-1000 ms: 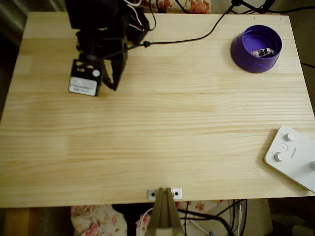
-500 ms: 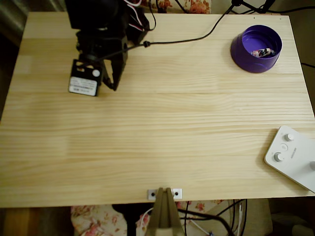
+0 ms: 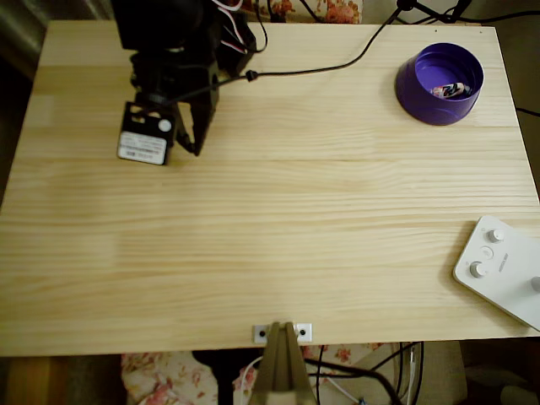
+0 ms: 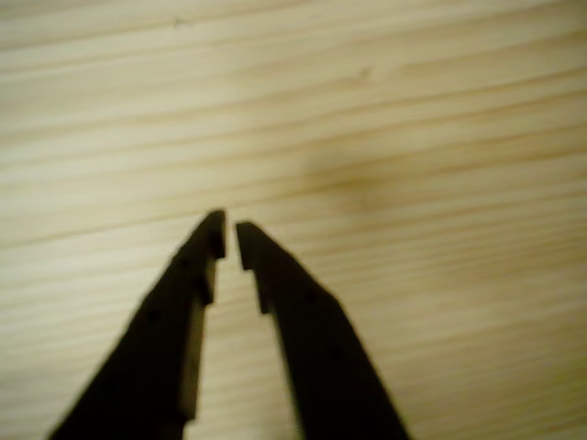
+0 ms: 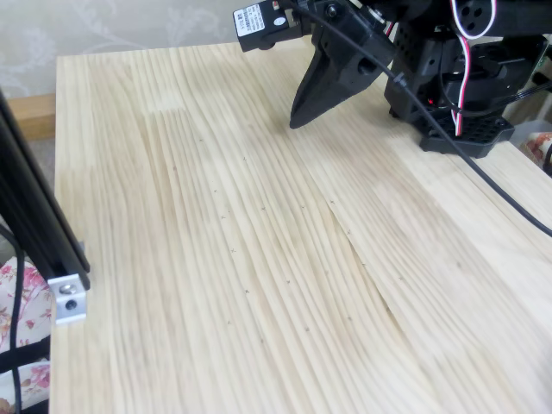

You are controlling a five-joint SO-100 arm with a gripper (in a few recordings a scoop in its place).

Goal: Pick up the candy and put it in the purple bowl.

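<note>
Black pincer [image 4: 229,240] nearly pressed together with only a sliver between the tips, gripping nothing, poised low over bare pale wood of the desk [image 3: 278,219] near the top-left corner in the overhead view. Far across, at the top right, candy [image 3: 447,90] already lying inside the purple bowl [image 3: 422,101]. Judged complete: placement made, nothing left to move.
</note>
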